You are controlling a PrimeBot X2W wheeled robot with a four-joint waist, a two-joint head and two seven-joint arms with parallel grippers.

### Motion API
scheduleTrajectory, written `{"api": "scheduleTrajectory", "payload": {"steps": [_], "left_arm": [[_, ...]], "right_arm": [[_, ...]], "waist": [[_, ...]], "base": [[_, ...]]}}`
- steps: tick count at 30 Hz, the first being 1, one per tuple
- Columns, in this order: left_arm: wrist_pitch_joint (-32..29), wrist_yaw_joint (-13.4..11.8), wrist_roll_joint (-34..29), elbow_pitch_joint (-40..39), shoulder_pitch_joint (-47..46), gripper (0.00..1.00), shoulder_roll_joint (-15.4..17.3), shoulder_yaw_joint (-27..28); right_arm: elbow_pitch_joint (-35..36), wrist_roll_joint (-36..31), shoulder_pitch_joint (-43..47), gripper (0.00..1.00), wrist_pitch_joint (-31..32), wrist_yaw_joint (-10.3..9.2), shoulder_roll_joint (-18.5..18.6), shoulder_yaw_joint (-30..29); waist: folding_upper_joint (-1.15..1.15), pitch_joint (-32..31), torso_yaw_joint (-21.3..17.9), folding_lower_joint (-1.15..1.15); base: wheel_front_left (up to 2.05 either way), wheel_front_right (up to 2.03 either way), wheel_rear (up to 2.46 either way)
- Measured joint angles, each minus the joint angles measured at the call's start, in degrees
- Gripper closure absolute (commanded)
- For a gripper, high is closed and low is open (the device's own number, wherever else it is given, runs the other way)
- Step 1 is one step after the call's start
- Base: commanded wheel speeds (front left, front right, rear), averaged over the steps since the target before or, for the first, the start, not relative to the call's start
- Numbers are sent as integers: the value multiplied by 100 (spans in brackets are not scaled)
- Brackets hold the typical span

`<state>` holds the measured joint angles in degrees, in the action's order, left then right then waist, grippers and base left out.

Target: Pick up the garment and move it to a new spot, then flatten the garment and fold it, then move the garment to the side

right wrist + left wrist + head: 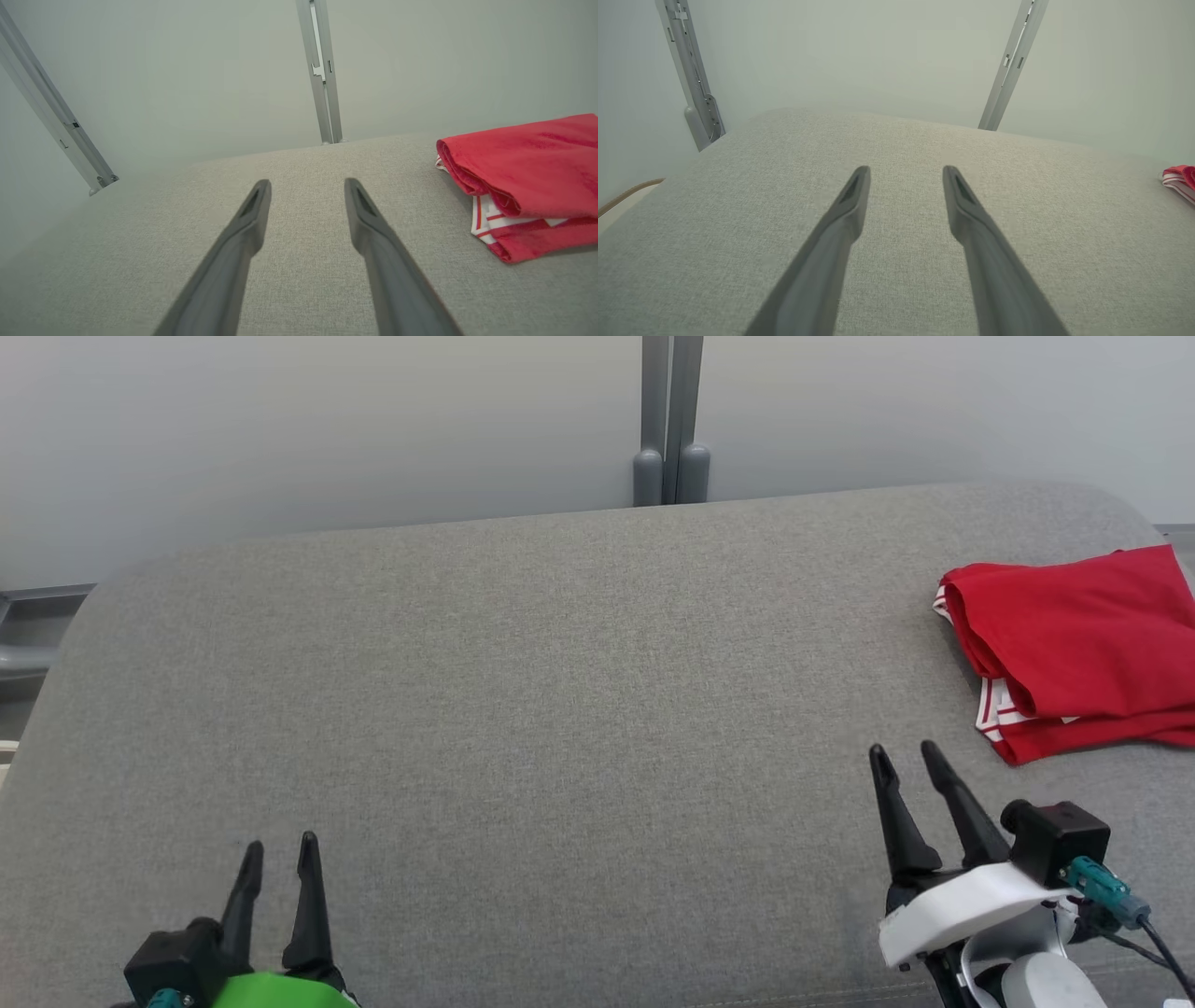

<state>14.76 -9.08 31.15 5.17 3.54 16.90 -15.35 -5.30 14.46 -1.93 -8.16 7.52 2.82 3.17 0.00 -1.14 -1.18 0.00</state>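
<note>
Head view: a folded red garment [1083,644] lies at the grey bench's [560,709] right edge; the left pincer [280,845] and right pincer [904,749] hover released, empty, apart from it.

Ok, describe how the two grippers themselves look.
Both have two long, dark, tapering fingers. The left gripper sits on a black base with a bright green shell. The right gripper has a white shell, a black box and a teal plug with a dark cable.
</note>
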Motion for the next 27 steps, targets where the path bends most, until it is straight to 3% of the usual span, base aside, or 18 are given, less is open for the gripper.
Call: {"api": "scheduleTrajectory", "payload": {"steps": [4, 27], "left_arm": [[-18, 2, 49, 222, 126, 100, -102, -54], [-465, 460, 1791, 471, -120, 100, -471, 408]], "right_arm": [[-234, 31, 180, 100, 11, 0, -32, 5], [-504, 2334, 35, 100, 489, 0, 35, -292]], "waist": [[0, 0, 1, 0], [0, 25, 23, 0]], "base": [[0, 0, 0], [0, 0, 0]]}}
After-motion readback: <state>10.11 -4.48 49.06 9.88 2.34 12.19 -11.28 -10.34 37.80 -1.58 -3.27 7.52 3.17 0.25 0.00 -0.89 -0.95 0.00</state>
